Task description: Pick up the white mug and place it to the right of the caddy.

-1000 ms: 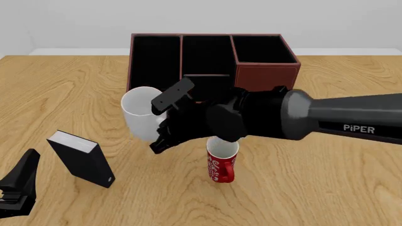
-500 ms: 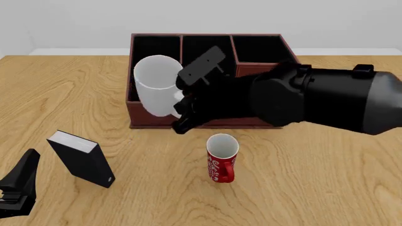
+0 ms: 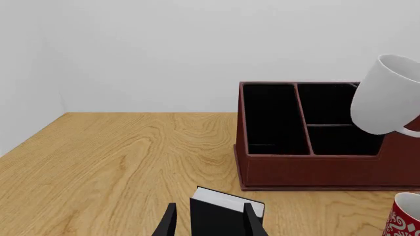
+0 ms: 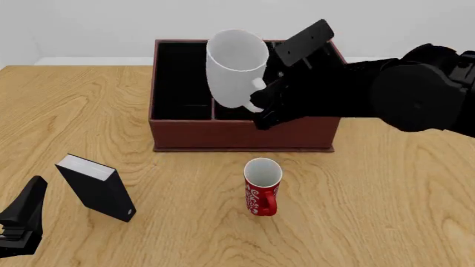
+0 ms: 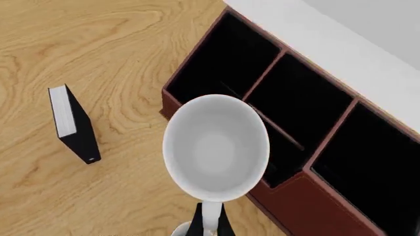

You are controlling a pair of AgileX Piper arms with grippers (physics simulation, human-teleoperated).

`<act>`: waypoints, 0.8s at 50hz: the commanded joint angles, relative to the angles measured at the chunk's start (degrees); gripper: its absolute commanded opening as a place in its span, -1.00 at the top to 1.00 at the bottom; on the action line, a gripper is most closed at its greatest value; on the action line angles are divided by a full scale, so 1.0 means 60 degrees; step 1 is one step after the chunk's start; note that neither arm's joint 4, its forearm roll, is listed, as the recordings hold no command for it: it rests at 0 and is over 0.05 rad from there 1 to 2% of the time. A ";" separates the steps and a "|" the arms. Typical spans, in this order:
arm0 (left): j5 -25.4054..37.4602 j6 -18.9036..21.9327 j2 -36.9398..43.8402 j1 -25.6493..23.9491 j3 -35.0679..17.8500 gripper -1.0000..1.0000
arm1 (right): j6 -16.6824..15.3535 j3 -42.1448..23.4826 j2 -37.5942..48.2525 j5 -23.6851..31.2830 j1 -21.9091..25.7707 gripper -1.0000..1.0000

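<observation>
The white mug [image 4: 236, 67] is glossy, plain ceramic with a loop handle, and it hangs in the air above the caddy [image 4: 186, 130], tilted with its open mouth turned up and toward the near edge of the table. The right gripper [image 4: 261, 105] is clamped on the handle — in the right wrist view the two thin black fingers [image 5: 196, 226] pinch the white loop just under the mug's round rim. The caddy is a big box of dark reddish-brown, leather-like material with black-lined compartments and a lower stepped front; it sits toward the far edge of the table [image 4: 386, 194], about mid-width.

There are two mugs: the white one and a smaller red mug [image 4: 262, 189] with white lettering and a white inside, standing upright on the table near the caddy's front. One small black book-like box [image 4: 97, 188] with a white edge stands toward the near left corner.

The left gripper [image 4: 22, 222] rests low at the near left corner; its matte black fingers appear parted — though only their tips show in the left wrist view — and hold nothing.

The table is pale wood with bold flowing grain, beneath a plain light grey wall.
</observation>
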 commanded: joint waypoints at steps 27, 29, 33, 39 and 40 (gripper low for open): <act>0.0000 0.0000 0.0000 0.0000 0.0000 -1.00 | 0.0462 0.1334 -0.2012 0.0330 -0.2262 1.00; 0.0000 0.0000 0.0000 0.0000 0.0000 -1.00 | 0.0465 0.1402 -0.2109 0.0357 -0.2335 1.00; 0.0000 0.0000 0.0000 0.0000 0.0000 -1.00 | 0.0364 0.1547 -0.2378 0.0448 -0.2633 1.00; 0.0000 0.0000 0.0000 0.0000 0.0000 -1.00 | 0.0372 0.1740 -0.2710 0.0555 -0.3100 1.00; 0.0000 0.0000 0.0000 0.0000 0.0000 -1.00 | 0.0346 0.1814 -0.2819 0.0580 -0.3261 1.00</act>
